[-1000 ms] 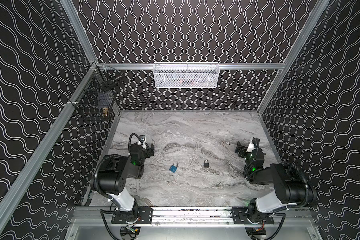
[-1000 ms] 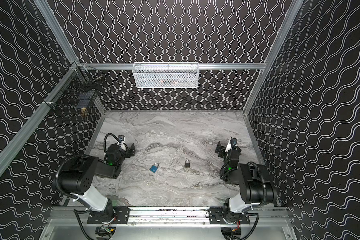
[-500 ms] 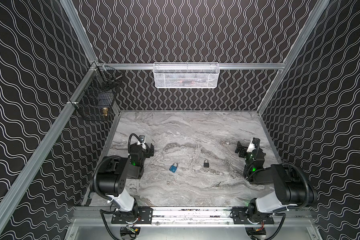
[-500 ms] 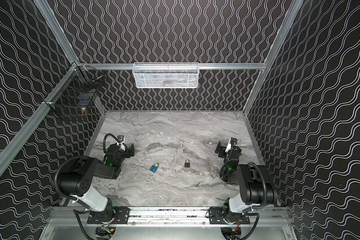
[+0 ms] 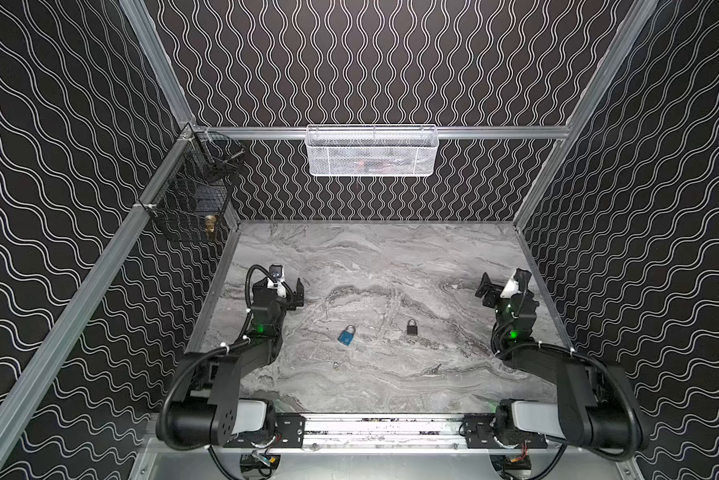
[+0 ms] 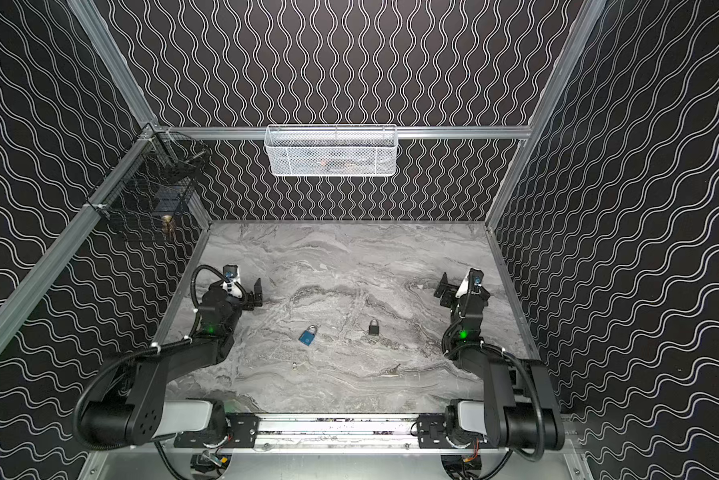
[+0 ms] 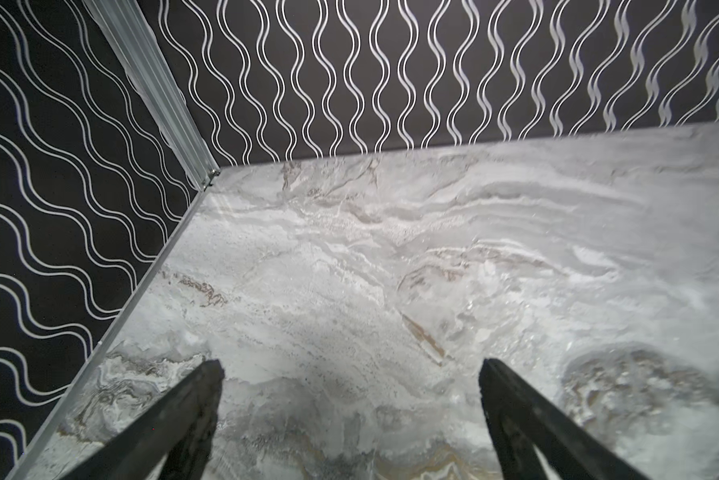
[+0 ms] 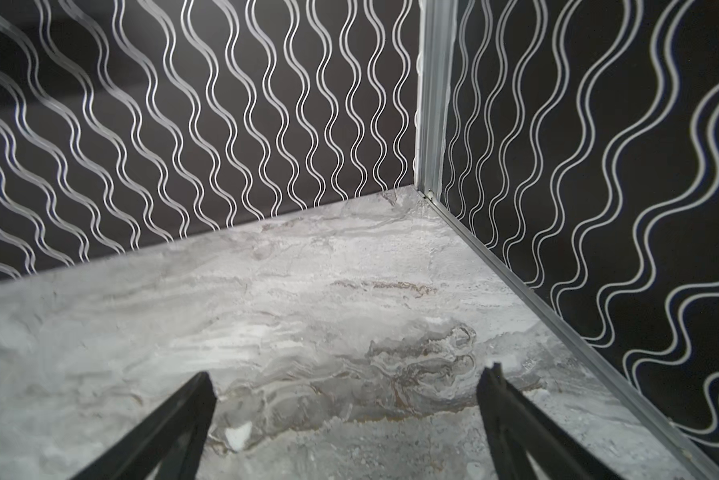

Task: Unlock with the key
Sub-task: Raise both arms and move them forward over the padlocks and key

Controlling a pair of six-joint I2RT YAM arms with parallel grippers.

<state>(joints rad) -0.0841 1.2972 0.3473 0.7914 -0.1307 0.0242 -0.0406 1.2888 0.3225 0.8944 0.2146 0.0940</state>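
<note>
Two locks show in both top views: blue lock [image 5: 346, 336] and black lock [image 5: 411, 328], flat on the table [image 5: 391, 257], mid-front, well apart. Toward the front edge lie a silver key [image 5: 336, 365] near the blue lock and a dark key [image 5: 435, 368] near the black one. Both are tiny, so we read them as keys without being sure.

We judge the locks rigid, dense and smooth: pinch the body across its flat faces, and keep shackle and keyway free. Keys are thin and lie flat, likely hard to lift, so take the bow.

White basket [image 5: 372, 151], hung at the back, holds something reddish, unclear. Black basket [image 5: 191, 203], hung at the left, holds a brass piece [image 5: 211, 222] and a dark box [image 5: 208, 199].

Left gripper [image 5: 293, 295] and right gripper [image 5: 488, 291] are spread wide, empty, well off the locks.

Left wrist: jaws apart, only bare table between.

Right wrist: same, nothing held.
</note>
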